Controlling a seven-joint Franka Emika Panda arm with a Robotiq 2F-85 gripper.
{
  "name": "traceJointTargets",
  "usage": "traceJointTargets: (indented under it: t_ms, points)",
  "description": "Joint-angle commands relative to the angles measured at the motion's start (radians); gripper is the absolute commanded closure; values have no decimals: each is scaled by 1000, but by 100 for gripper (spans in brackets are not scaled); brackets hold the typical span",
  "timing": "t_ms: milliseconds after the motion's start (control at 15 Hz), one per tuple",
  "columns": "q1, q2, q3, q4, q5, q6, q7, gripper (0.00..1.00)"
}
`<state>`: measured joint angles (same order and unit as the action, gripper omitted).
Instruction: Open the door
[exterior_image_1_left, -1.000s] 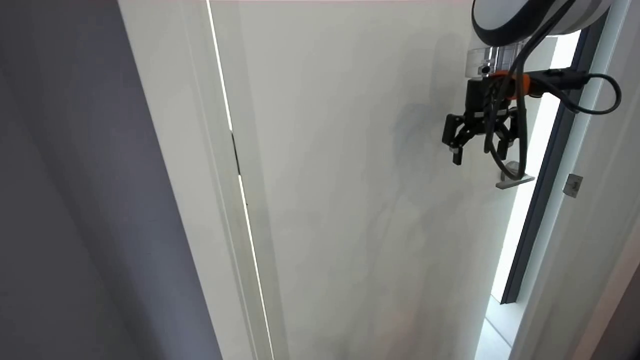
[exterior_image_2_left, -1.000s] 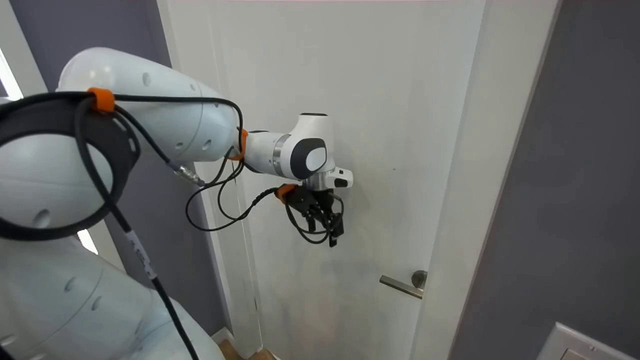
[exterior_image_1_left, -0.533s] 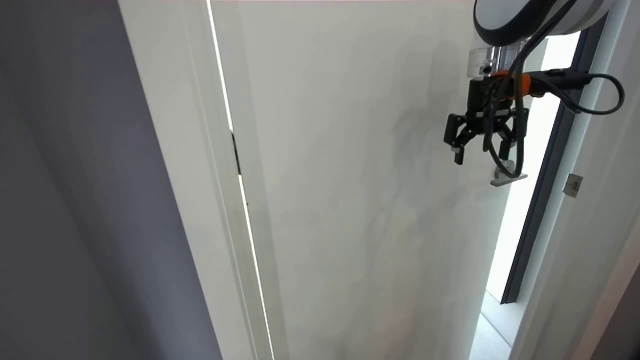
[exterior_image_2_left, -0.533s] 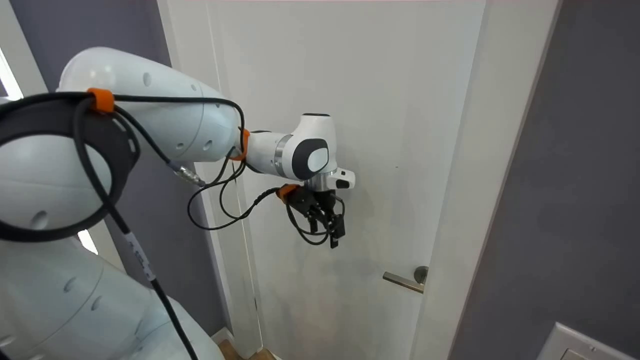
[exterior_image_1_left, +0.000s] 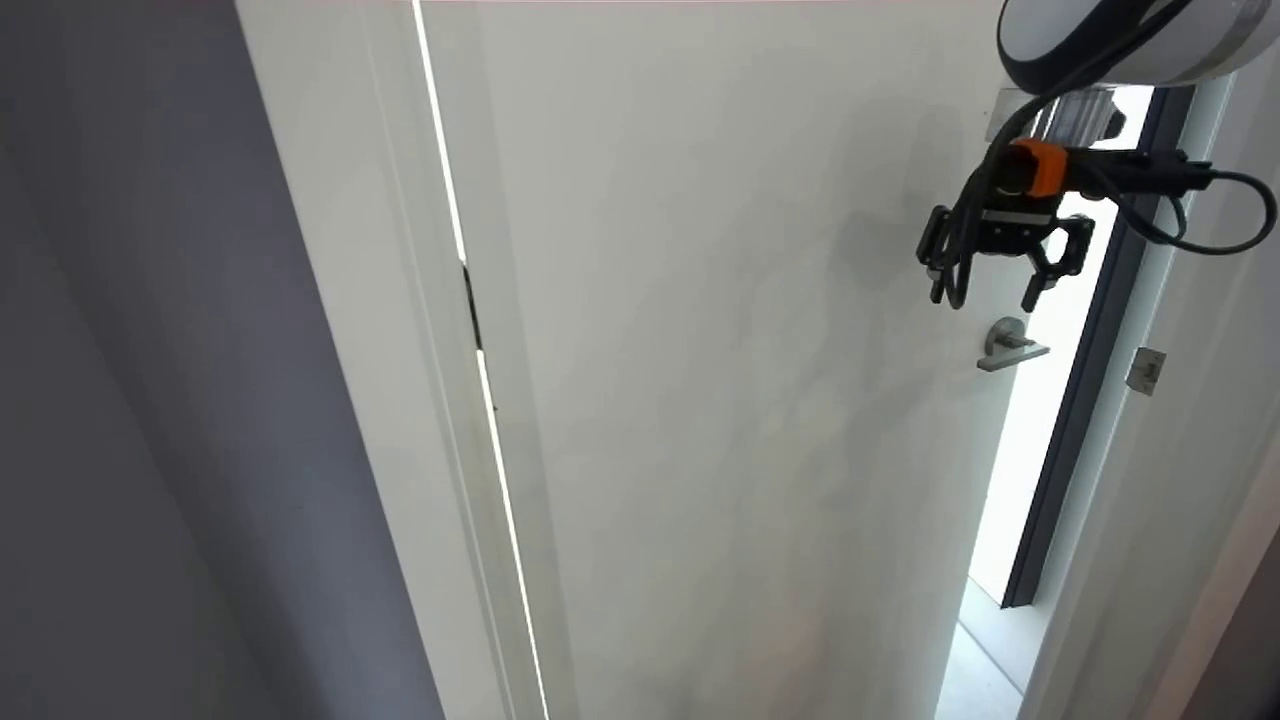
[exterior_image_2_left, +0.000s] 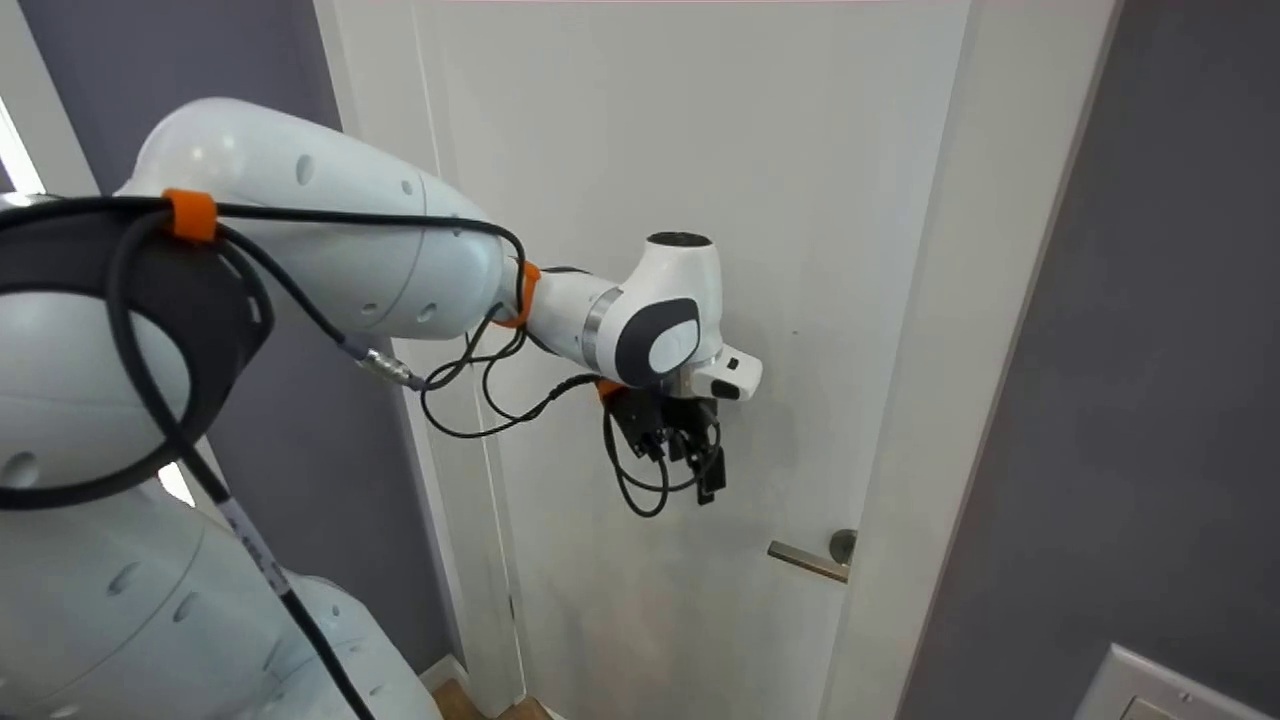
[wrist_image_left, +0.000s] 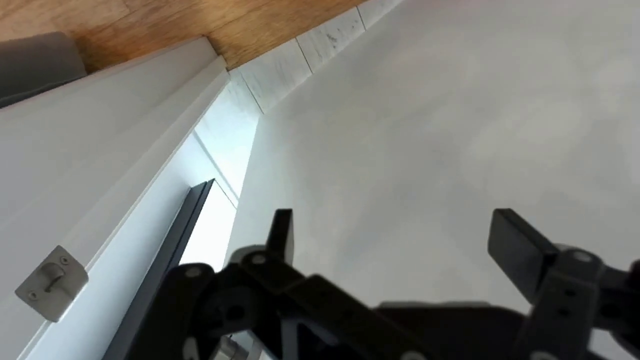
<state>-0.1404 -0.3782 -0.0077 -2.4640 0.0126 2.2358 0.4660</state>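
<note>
The door (exterior_image_1_left: 700, 420) is a tall, plain white panel, also in an exterior view (exterior_image_2_left: 800, 240) and filling much of the wrist view (wrist_image_left: 410, 120). It stands ajar, with a bright gap on its handle side. Its silver lever handle (exterior_image_1_left: 1012, 350) also shows in an exterior view (exterior_image_2_left: 808, 562). A sliver of metal, seemingly the handle (wrist_image_left: 231, 348), shows behind the gripper in the wrist view. My black gripper (exterior_image_1_left: 985, 297) is open and empty, above the handle and apart from it. In the wrist view its fingertips (wrist_image_left: 392, 220) are wide apart with the door behind them.
The white door frame (exterior_image_1_left: 1190, 470) carries a metal strike plate (exterior_image_1_left: 1146, 371), also in the wrist view (wrist_image_left: 52, 284). A dark-framed glass panel (exterior_image_1_left: 1088, 400) shows through the gap. A switch plate (exterior_image_2_left: 1180, 690) is on the grey wall. Cables loop around the gripper.
The door has swung slightly further open and the gap has widened, mostly in the earlier half second. My gripper has since moved right in both exterior views and turned. It stays open.
</note>
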Motion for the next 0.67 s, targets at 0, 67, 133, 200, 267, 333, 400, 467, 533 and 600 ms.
traceJointTargets:
  t_ms: [0,67,133,200,267,333,400,467,533,600]
  points:
    - [-24,-5,-19,-45,69,160,61,0]
    - [-29,-9,-24,-59,89,206,66,0]
    - [-34,-11,-28,-73,104,246,71,0]
    - [-38,-12,-31,-84,119,283,72,0]
    - [-41,-13,-33,-95,132,314,73,0]
    - [-44,-11,-35,-104,148,347,78,0]
    - [-43,-8,-37,-114,168,384,79,0]
    - [-39,-4,-38,-120,189,417,80,0]
    - [-37,0,-37,-126,209,449,80,0]
    - [-33,2,-38,-131,229,476,77,0]
